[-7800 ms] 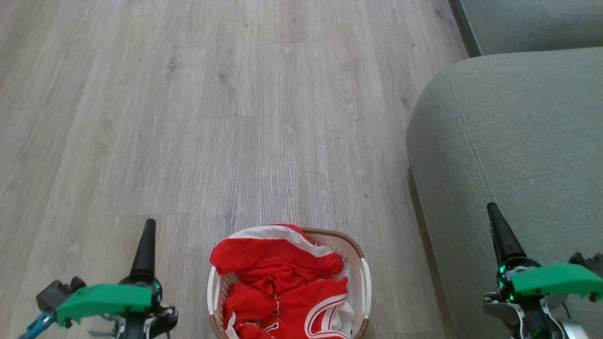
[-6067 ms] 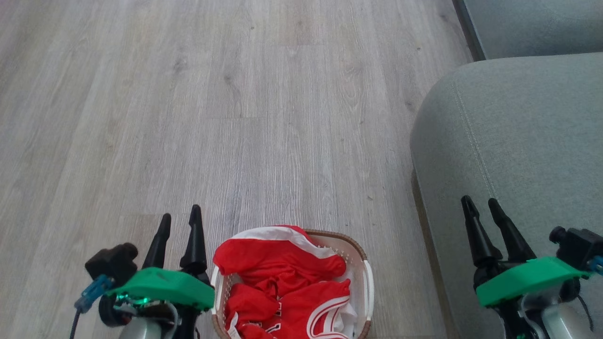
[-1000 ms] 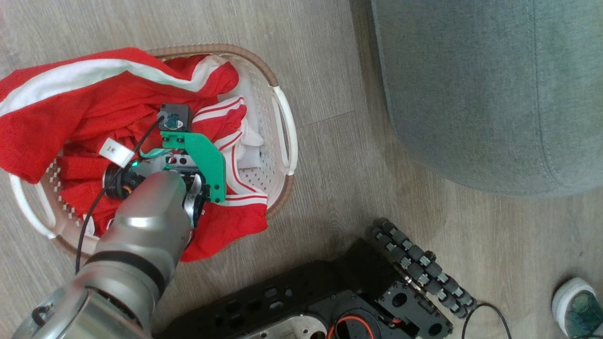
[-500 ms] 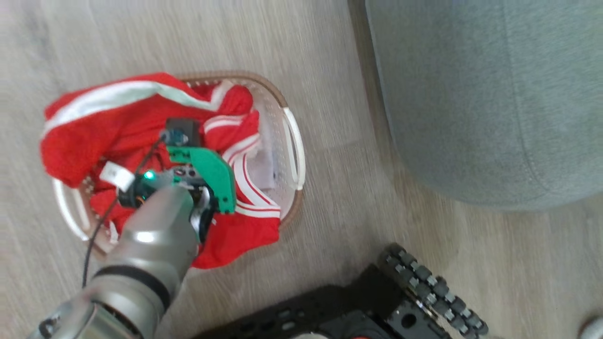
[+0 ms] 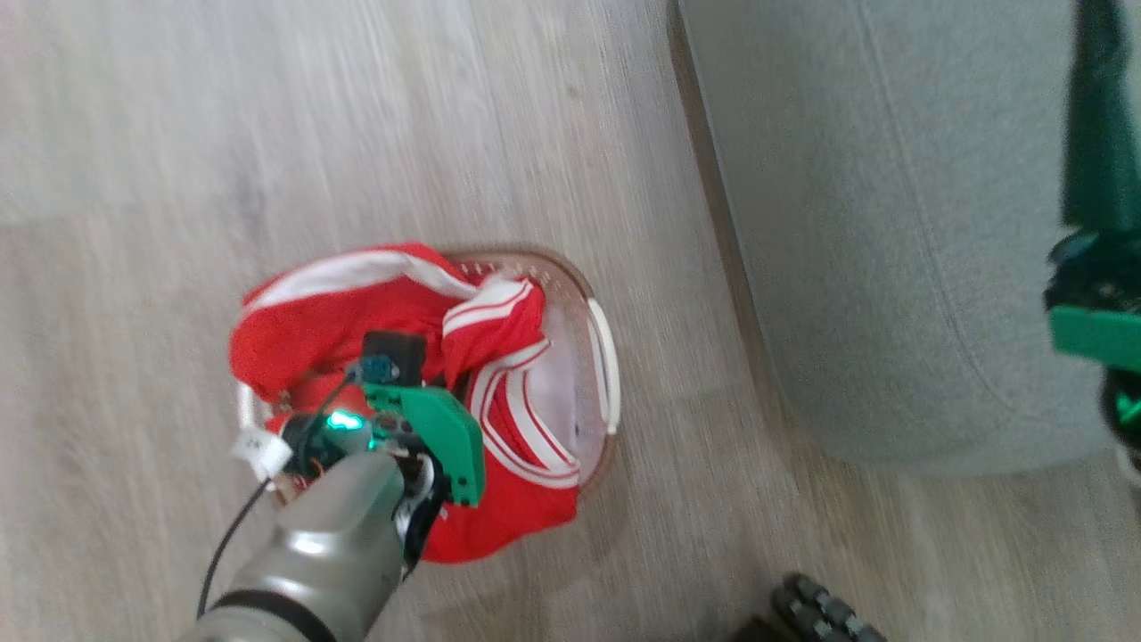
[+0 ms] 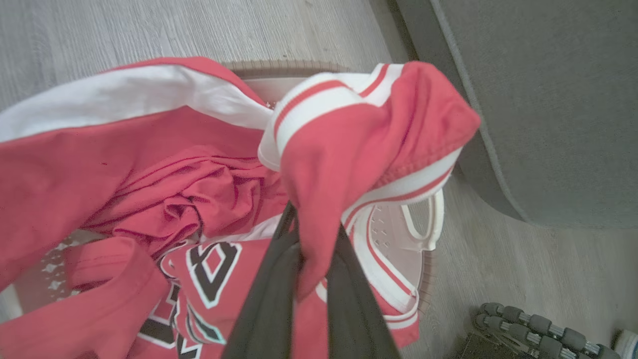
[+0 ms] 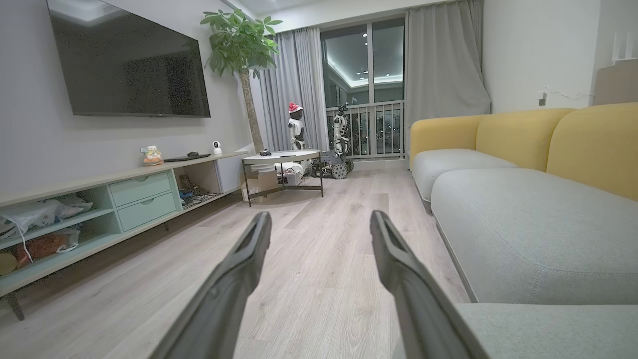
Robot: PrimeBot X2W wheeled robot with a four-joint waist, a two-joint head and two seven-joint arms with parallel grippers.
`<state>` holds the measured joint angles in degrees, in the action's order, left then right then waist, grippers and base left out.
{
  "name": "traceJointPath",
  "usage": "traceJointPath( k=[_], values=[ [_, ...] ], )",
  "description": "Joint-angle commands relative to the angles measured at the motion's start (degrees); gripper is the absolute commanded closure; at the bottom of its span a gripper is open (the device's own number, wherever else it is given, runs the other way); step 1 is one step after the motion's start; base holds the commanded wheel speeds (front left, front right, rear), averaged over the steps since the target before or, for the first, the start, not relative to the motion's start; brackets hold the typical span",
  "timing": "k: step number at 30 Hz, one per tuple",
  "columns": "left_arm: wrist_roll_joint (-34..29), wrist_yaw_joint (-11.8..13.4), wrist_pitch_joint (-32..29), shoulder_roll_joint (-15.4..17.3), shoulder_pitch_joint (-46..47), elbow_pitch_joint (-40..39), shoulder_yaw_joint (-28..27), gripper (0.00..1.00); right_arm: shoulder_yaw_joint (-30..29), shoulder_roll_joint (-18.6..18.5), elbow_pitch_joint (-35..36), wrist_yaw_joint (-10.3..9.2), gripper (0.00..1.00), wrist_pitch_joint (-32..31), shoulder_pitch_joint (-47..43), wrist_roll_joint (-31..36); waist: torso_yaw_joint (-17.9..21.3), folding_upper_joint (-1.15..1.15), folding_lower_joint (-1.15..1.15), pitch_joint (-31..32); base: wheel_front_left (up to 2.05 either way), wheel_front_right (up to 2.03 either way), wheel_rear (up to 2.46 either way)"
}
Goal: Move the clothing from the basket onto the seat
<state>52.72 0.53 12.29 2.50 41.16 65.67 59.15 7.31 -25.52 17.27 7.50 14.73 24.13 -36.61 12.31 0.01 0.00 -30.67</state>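
Since the left gripper (image 6: 315,224) sat low among the clothing (image 6: 349,139) a second ago, it has come up and now pinches a striped red fold raised above the basket (image 5: 602,357), with the rest trailing inside and over the rim. The lift looks begun, so what remains is the carry to the seat (image 5: 874,223), right of the basket. The right gripper (image 7: 320,215), fingers spread, holds nothing.

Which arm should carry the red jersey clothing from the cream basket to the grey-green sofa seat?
Left. The left end effector is shut on a fold of red jersey clothing over the cream perforated basket; the right end effector is open, empty, aimed away from it.
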Motion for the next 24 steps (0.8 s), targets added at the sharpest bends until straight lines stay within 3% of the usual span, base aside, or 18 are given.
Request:
traceJointPath(
  k=[1,10,24],
  values=[
    [0.59,-0.15,1.21,0.38,-1.03,-1.30,-0.32,1.00,0.66,-0.95,0.90,-0.01,0.00,0.27,-2.67,0.67,-2.83,-0.01,0.00,6.10,0.00,0.00,0.00],
    [-1.57,-0.69,2.67,1.22,-3.53,-6.68,-3.25,1.00,2.23,0.46,-2.57,-0.01,0.00,0.27,-8.92,2.16,-6.01,-0.01,0.00,16.47,0.00,0.00,0.00],
    [-13.17,5.17,2.70,8.86,-9.53,-33.17,-13.87,1.00,5.04,4.55,-6.93,-0.01,0.00,0.27,-16.24,4.24,-8.37,-0.01,0.00,25.66,0.00,0.00,0.00]
  ],
)
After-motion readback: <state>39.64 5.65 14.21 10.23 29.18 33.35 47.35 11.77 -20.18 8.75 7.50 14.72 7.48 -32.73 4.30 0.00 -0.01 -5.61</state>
